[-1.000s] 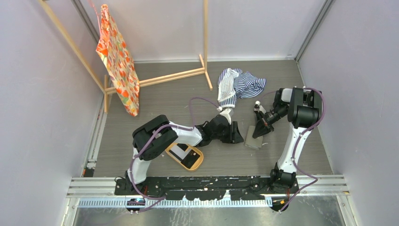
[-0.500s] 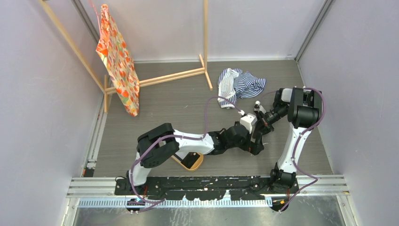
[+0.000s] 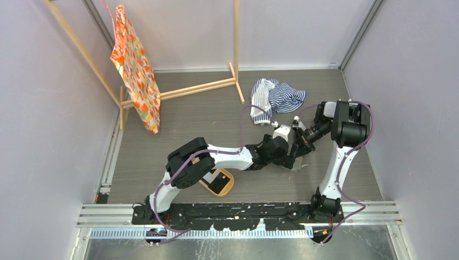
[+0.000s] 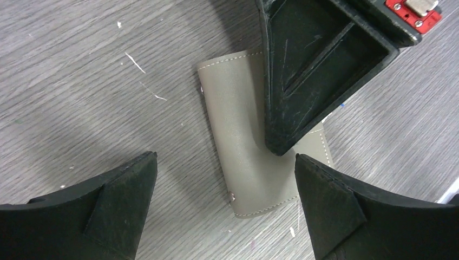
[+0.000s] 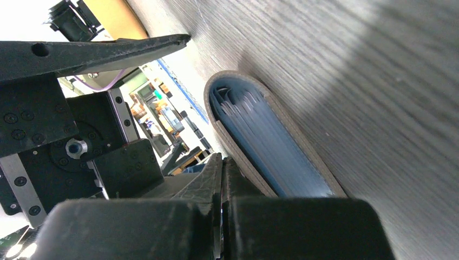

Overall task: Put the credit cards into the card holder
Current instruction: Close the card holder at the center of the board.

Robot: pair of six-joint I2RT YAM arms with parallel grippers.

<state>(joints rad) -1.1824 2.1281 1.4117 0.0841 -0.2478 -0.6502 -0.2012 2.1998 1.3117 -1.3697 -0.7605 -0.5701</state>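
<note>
The left fingers are standing spread as wide as they go and gripping nothing; they are hovering over the desk, one finger on each side of the card holder; neither is touching it as far as the left wrist view shows.

The right fingers are pressing flat against each other, with nothing showing in the seam between them; in the left wrist view their tip is bearing down on the right part of the card holder's upper face.

The card holder is lying flat on the desk, grey-brown outside up, with its stitched edge showing; seen edge-on from the right wrist it is gaping slightly, and the pale blue-grey inside is showing near the rounded fold.

In the top view the two wrists are meeting right of centre on the desk; the card holder is lying beneath them, almost wholly hidden.

The oval orange tray is sitting nearer the arm bases, partly under the left arm and well apart from the card holder; a dark card is lying in it; whether other cards are lying with it, I cannot tell.

A striped cloth is lying bunched toward the far edge; a wooden frame is standing at the far left, with an orange patterned cloth hanging from it.
</note>
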